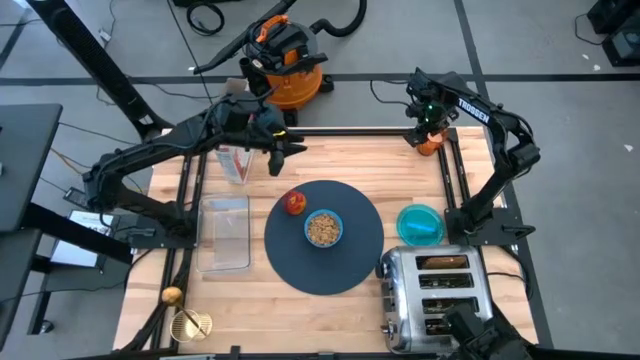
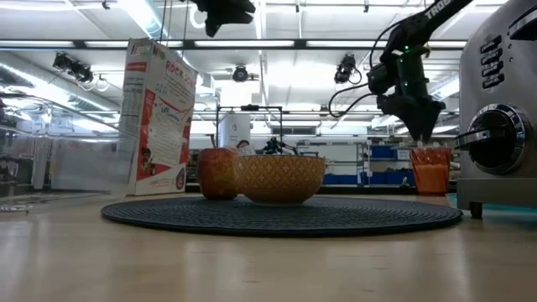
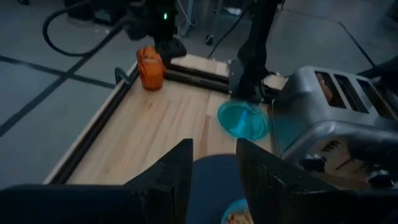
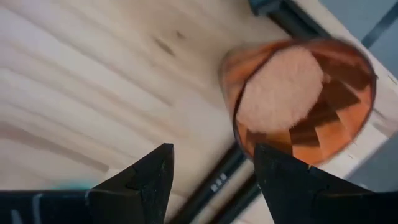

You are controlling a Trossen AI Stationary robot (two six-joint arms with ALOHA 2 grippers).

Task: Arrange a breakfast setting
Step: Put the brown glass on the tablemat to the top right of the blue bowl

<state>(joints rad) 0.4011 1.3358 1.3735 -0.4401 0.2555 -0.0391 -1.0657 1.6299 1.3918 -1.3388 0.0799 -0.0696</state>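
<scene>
The dark slate-blue round mat (image 1: 325, 262) lies mid-table. On it stand the small light-blue bowl (image 1: 323, 228), filled with cereal, and the red apple (image 1: 294, 203). The teal dish (image 1: 420, 223) sits on the table right of the mat. The copper-orange cup (image 1: 430, 146) stands upright at the far right corner by the black rail. My right gripper (image 4: 211, 177) is open just above the cup (image 4: 305, 99), pointing down, and touches nothing. My left gripper (image 3: 214, 180) is open and empty, high over the far edge of the mat. The gold spoon (image 1: 188, 322) lies at the near left corner.
A cereal box (image 1: 235, 162) stands upright at the far left. A clear container (image 1: 225, 232) lies left of the mat. A chrome toaster (image 1: 435, 290) fills the near right corner. Black frame rails (image 1: 450, 180) run along the table's sides.
</scene>
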